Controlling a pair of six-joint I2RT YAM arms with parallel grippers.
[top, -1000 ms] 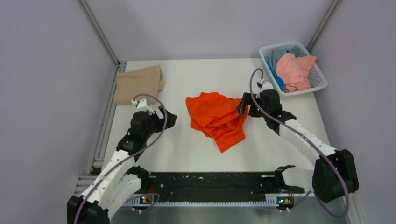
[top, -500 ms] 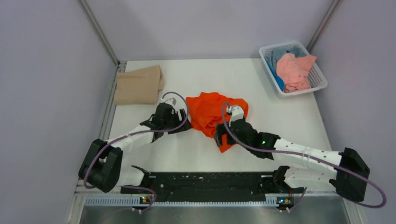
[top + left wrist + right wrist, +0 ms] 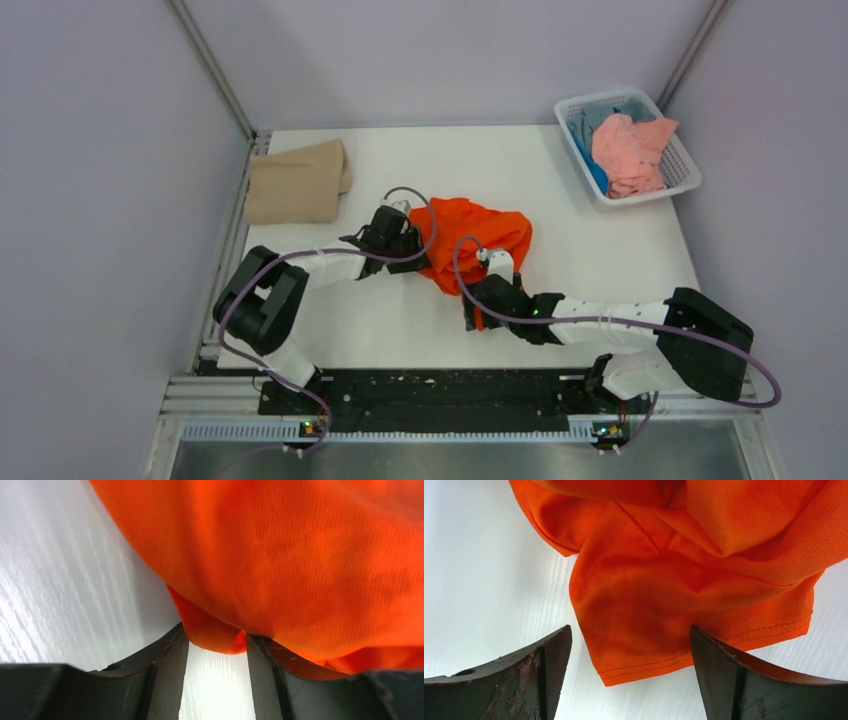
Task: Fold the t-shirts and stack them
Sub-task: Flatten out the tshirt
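Worktop (image 3: 600, 250): crumpled orange t-shirt (image 3: 485, 232) lies mid-centre. Both arms have swung in onto its near edge. Right pincer (image 3: 630, 635) gapes wide astride a hem corner; left pincer (image 3: 217, 645) narrowly parted around a fold, gripping nothing. Grasps likely next.

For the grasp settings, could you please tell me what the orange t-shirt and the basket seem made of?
Orange t-shirt: thin synthetic-looking mesh knit, matte; fine pinholes and a stitched hem show. Basket: apparently rigid white plastic; moulded lattice walls.
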